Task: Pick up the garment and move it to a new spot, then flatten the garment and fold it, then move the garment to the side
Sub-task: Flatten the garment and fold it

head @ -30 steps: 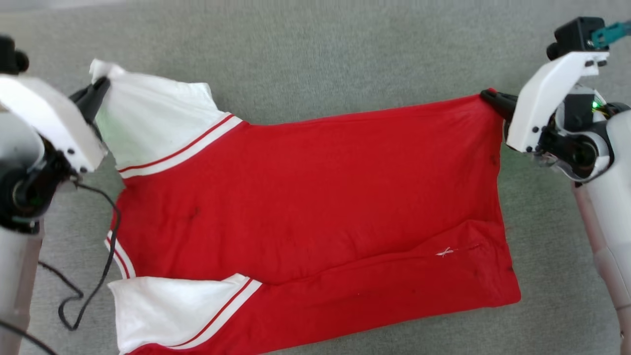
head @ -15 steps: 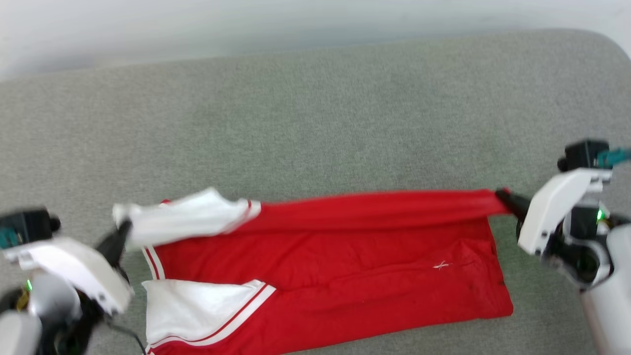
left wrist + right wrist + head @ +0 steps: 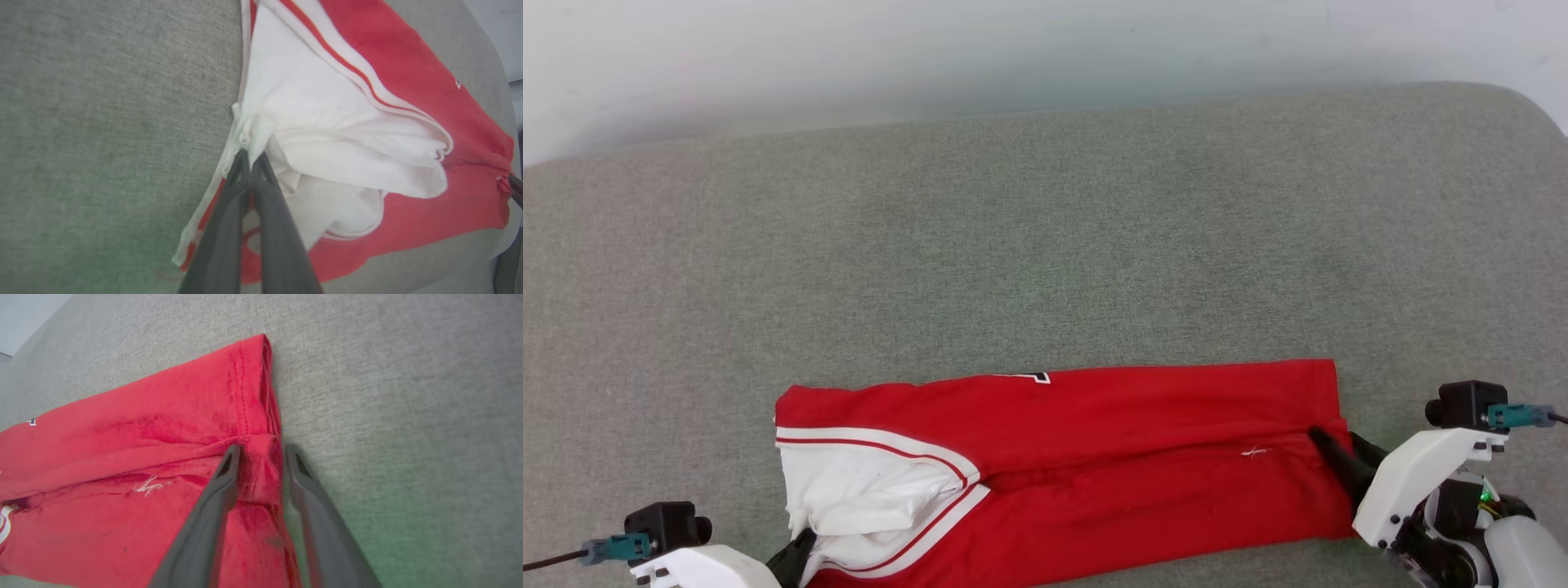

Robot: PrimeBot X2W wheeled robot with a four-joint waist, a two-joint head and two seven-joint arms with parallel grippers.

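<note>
Lowered red garment [image 3: 1143,457] folded; left end effector [image 3: 250,157] pinching sleeve [image 3: 327,134], right end effector [image 3: 263,451] spread.

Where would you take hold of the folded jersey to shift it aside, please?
Take the garment at its two short ends: the red hem from the right, the white sleeve from the left. It lies as a long narrow folded band, so end grips should hold its layers together.

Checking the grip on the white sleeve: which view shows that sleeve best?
Left wrist view: the left pincer is shut on the white sleeve, bunched edge close up. The head view shows the sleeve folded on the garment. The right wrist view faces the red hem.
</note>
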